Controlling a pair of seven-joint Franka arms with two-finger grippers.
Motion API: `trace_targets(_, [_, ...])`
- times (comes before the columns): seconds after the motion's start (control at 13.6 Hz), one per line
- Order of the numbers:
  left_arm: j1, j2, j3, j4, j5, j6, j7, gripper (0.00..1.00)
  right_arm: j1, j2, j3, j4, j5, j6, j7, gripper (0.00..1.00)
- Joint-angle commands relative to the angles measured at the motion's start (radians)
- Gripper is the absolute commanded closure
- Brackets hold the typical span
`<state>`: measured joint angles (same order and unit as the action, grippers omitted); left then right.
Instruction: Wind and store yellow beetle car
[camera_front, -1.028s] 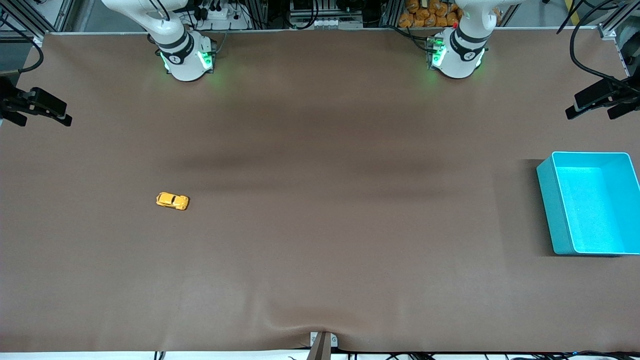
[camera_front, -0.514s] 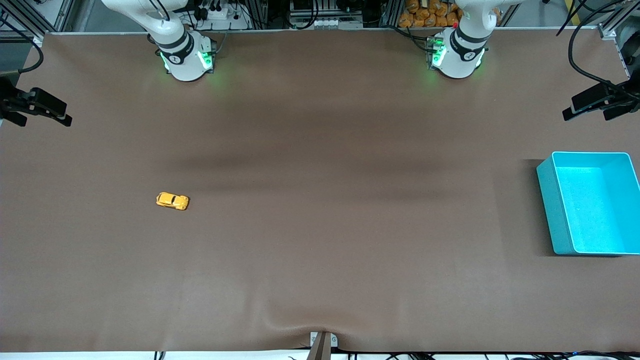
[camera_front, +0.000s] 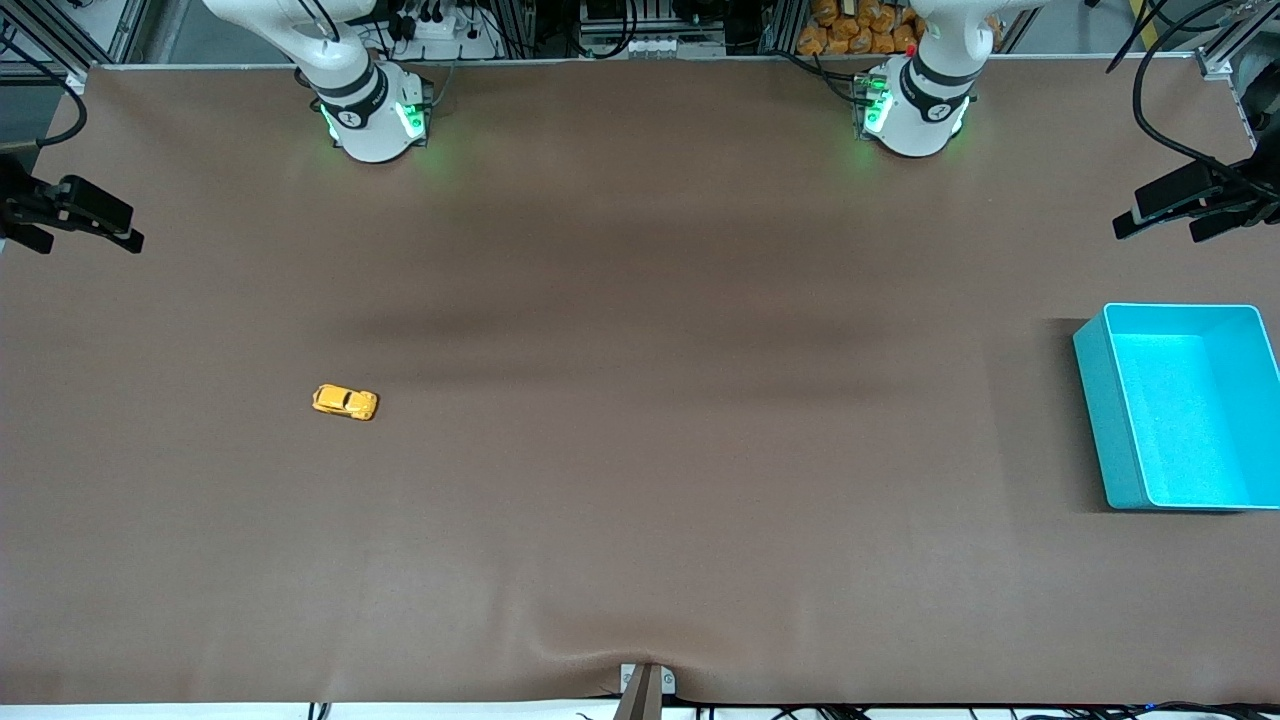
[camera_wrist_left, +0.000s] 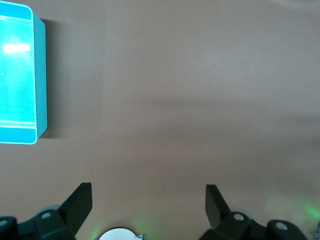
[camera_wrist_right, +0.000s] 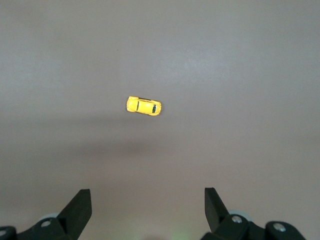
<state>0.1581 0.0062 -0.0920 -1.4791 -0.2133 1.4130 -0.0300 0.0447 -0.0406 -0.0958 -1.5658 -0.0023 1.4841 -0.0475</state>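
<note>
Right gripper (camera_wrist_right: 145, 212) and left gripper (camera_wrist_left: 148, 212) hang wide open, yellow beetle car (camera_front: 345, 402) alone mid-table.

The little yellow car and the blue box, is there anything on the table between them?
No. In the front view only bare brown tabletop lies between the yellow beetle car and the turquoise bin.

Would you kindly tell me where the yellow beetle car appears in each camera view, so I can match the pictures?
Front view: the yellow beetle car sits alone on the brown table, toward the right arm's end.
Right wrist view: the car lies on the table, above the open right gripper in the picture.
Left wrist view: not in it.
Shared landmark: the turquoise bin shows in the front and left wrist views.
</note>
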Motion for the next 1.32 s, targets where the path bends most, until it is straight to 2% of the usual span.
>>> trace_targets(0.0, [0.023, -0.009, -0.003, 0.017, -0.018, -0.015, 0.004, 0.00, -0.009, 0.007, 0.001, 0.013, 0.002, 0.002, -0.025, 0.00])
trace_targets(0.59, [0.047, -0.002, -0.003, 0.013, -0.034, -0.026, 0.005, 0.00, -0.054, 0.034, -0.002, 0.013, 0.024, 0.022, -0.111, 0.00])
trace_targets(0.66, [0.046, -0.003, -0.003, 0.014, -0.032, -0.026, 0.007, 0.00, -0.055, 0.034, -0.001, 0.012, 0.024, 0.018, -0.136, 0.00])
trace_targets(0.81, [0.046, -0.003, -0.003, 0.016, -0.032, -0.026, 0.005, 0.00, -0.052, 0.033, -0.001, 0.012, 0.024, 0.022, -0.317, 0.00])
trace_targets(0.95, [0.046, -0.003, -0.003, 0.017, -0.029, -0.026, 0.005, 0.00, -0.042, 0.047, 0.001, 0.003, 0.022, 0.028, -0.357, 0.00])
trace_targets(1.1, [0.047, -0.002, -0.002, 0.016, -0.009, -0.026, 0.027, 0.00, -0.013, 0.070, 0.004, -0.029, 0.022, 0.063, -0.411, 0.00])
trace_targets(1.25, [0.040, -0.005, -0.009, 0.014, 0.057, -0.025, 0.100, 0.00, 0.014, 0.073, 0.004, -0.118, 0.021, 0.167, -0.495, 0.00])
